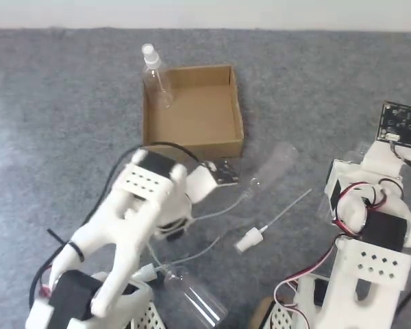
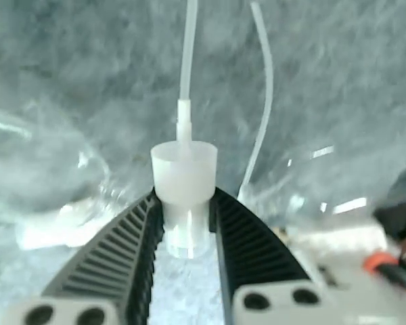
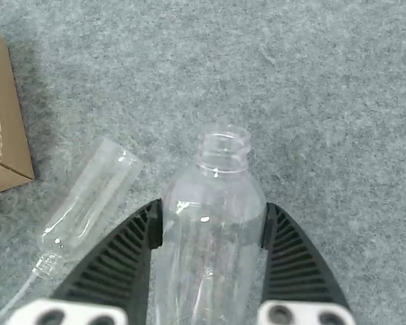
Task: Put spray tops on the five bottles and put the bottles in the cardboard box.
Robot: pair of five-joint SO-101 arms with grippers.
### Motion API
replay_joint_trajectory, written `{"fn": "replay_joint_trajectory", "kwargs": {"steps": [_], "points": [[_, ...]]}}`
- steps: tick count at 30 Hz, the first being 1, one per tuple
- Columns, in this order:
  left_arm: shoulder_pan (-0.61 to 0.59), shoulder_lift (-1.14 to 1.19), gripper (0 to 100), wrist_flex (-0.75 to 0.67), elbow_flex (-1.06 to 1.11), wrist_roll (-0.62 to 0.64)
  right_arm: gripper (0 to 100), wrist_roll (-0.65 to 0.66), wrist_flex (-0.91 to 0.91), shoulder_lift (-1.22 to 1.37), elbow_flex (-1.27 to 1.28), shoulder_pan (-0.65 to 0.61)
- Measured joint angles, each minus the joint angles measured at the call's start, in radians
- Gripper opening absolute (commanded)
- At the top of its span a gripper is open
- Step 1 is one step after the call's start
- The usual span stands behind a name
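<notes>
**A:** What is the left end effector doing?

**B:** The left end effector [image 2: 184, 200] is clenched on a white spray top [image 2: 184, 166]. The jaws press its collar from both sides, and its thin tube [image 2: 186, 54] runs straight out ahead of the fingertips. A second tube [image 2: 262, 88] lies just beside that one. A clear bottle [image 2: 40, 176] lies on the desk [image 2: 88, 61] to one side of the jaws.

**A:** And the right?

**B:** The right end effector [image 3: 212, 218] is grasping an open-necked bottle [image 3: 220, 176] around its body, with the neck pointing out past the fingertips. Just beside one jaw lies a tilted bottle [image 3: 88, 200], angled away from the held one. Beyond it, on the same side, is a corner of the cardboard box [image 3: 3, 122].

**A:** Is anything in the box?

**B:** From above, a capped bottle [image 1: 155, 75] rests at the back corner of the box on the left arm's side, its sprayer poking over the rim. A loose spray top [image 1: 250, 238] lies on the desk between the two arms, well short of the box.
</notes>
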Motion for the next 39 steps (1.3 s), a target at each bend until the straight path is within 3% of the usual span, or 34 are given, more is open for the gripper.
{"fn": "replay_joint_trajectory", "kwargs": {"steps": [7, 21, 25, 32, 39], "points": [[-0.193, 0.0, 3, 0.124, -0.107, -0.295, 9.9, 0.0, 0.0, 0.0, 0.0, 0.0], [-0.539, 0.0, 3, 0.127, -0.115, -0.901, 9.9, 0.0, 0.0, 0.0, 0.0, 0.0], [-0.608, 0.0, 6, 0.043, -0.117, -0.947, 9.9, 0.0, 0.0, 0.0, 0.0, 0.0], [-0.697, 0.0, 21, -0.138, -0.095, -0.951, 9.9, 0.0, -0.015, 0.0, 0.021, -0.031], [-0.755, 0.0, 21, -0.281, -0.095, -0.799, 9.9, 0.0, -0.074, 0.0, 0.072, -0.04]]}}
